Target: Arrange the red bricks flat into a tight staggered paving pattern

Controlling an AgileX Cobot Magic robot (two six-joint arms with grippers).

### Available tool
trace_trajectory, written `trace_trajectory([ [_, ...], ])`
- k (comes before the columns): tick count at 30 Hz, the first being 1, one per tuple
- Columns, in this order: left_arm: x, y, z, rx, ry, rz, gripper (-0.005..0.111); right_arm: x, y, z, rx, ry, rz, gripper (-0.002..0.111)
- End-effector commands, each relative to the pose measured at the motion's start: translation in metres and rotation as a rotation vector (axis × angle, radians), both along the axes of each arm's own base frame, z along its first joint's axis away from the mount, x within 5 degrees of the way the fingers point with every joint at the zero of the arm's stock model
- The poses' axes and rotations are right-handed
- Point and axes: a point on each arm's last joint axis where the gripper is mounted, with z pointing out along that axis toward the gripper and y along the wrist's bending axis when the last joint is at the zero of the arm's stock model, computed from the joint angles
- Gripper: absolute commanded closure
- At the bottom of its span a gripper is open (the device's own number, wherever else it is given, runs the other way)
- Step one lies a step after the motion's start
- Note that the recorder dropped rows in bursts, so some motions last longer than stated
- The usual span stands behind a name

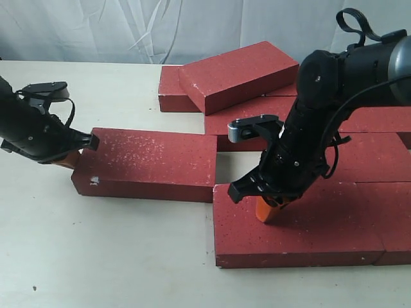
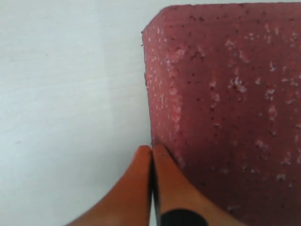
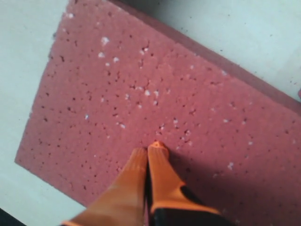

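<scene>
Eight red bricks perhaps, two closed jaws

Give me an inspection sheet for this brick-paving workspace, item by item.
Surface: pale table, matte.
Job's things: red bricks mostly flat; left brick lies offset near the front brick corner, contact unclear; a tilted brick rests atop the back group.
Clutter: nothing seen.
Grippers: left gripper shut, tips at the left brick's end; right gripper shut, tips on the front brick's top.
Cables: black cable loops above the right arm.
Surroundings: white cloth backdrop.
</scene>
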Motion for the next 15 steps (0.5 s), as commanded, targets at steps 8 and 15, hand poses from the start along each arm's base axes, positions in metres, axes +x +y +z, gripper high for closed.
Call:
trace_trajectory([
  [8,-0.004,0.014,0.000,-0.050,0.080,0.072,0.107,0.006,0.003,0.037,0.096,-0.172,-0.035,0.109],
  [15,-0.004,0.014,0.000,-0.051,0.080,0.073,0.107,0.000,0.057,0.025,0.261,-0.288,0.008,0.109],
])
